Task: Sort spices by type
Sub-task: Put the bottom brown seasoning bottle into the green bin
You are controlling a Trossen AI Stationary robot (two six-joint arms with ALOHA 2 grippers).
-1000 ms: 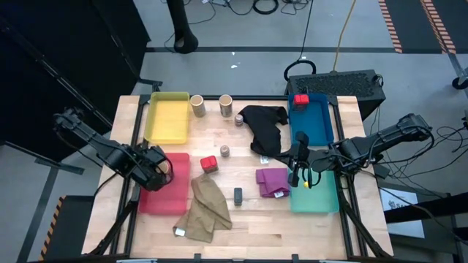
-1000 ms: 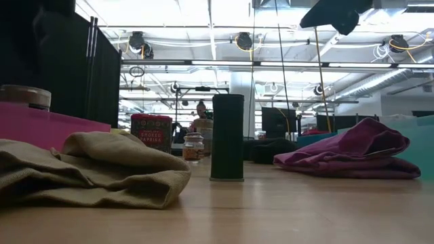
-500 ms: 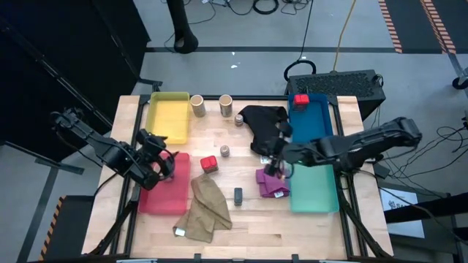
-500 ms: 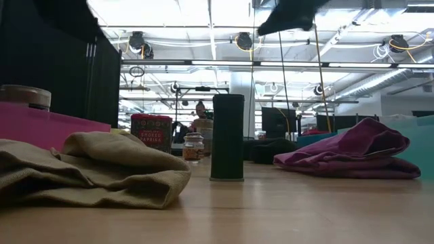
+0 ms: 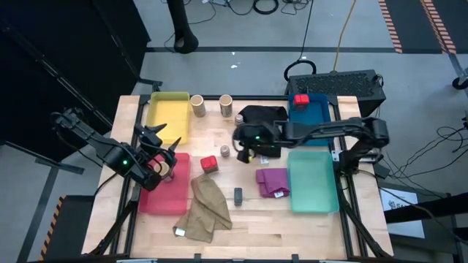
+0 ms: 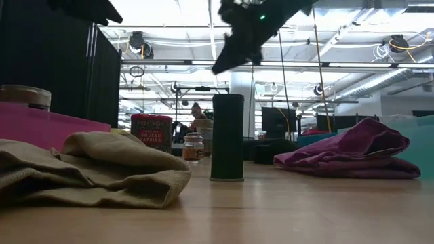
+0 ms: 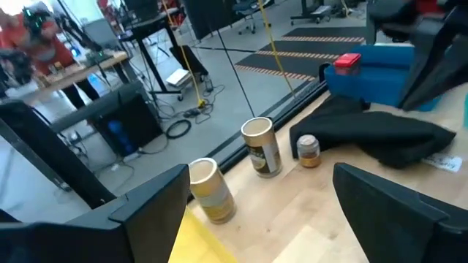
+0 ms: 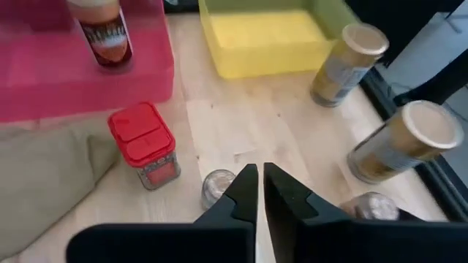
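- Sitting on a light wood table (image 5: 248, 219): yellow tray (image 5: 167, 117), red tray (image 5: 164, 196), blue tray (image 5: 310, 120), teal tray (image 5: 314, 186), plus black cloth (image 5: 265, 117), purple cloth (image 5: 272, 181) and khaki cloth (image 5: 206, 208); big workshop hall behind, person (image 7: 33, 47) at a bench.
- Right gripper (image 5: 243, 153) hangs mid-table, fingers (image 8: 245, 191) closed, empty; small grey jar (image 8: 216, 186) just beside the tips, red box (image 8: 145, 143) near it, two tan cans (image 8: 349, 62) farther off.
- Left gripper (image 5: 159, 140) over the yellow/red tray edge, fingers (image 7: 150, 208) wide open, empty.
- Dark block (image 6: 227, 137) upright between khaki and purple cloths.
- Versus a second ago: right arm swung from the teal tray to mid-table; left gripper lifted toward the yellow tray.
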